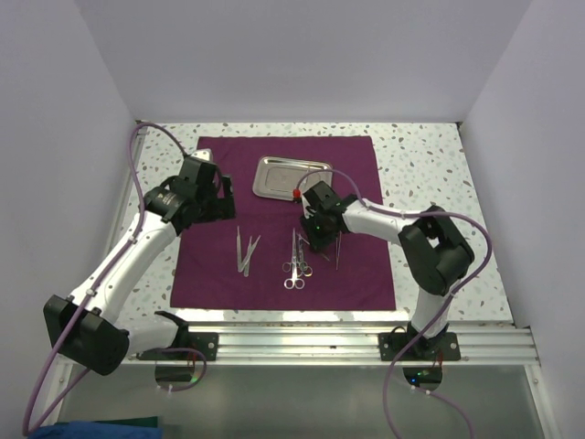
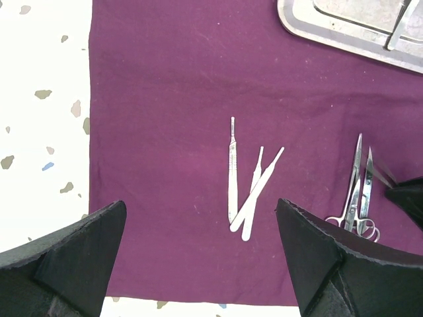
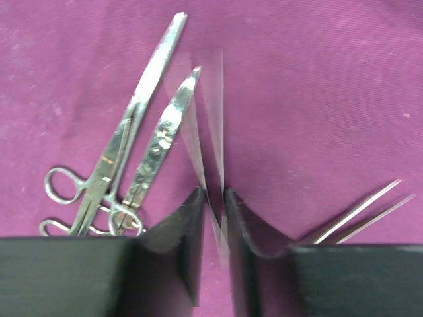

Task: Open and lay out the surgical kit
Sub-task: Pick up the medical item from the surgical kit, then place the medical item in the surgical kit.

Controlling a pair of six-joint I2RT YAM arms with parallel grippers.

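The maroon cloth [image 1: 274,274] lies spread flat, with the steel tray [image 1: 279,176] at its far middle. Three thin silver handles [image 1: 245,251] lie left of centre, ring-handled scissors and forceps [image 1: 294,265] in the middle. My right gripper [image 1: 313,240] is low over the cloth, shut on thin tweezers [image 3: 213,112] that point away between its fingers [image 3: 192,224], just right of the scissors [image 3: 142,99]. Another pair of tweezers [image 3: 357,211] lies to the right. My left gripper [image 1: 218,197] hovers open and empty over the cloth's left part [image 2: 172,99], above the handles [image 2: 248,191].
The speckled tabletop [image 1: 420,165] surrounds the cloth, with white walls on three sides. The tray's rim [image 2: 344,36] shows in the left wrist view with one instrument [image 2: 402,23] inside. The right gripper's dark finger [image 2: 410,198] enters that view beside the scissors [image 2: 360,191].
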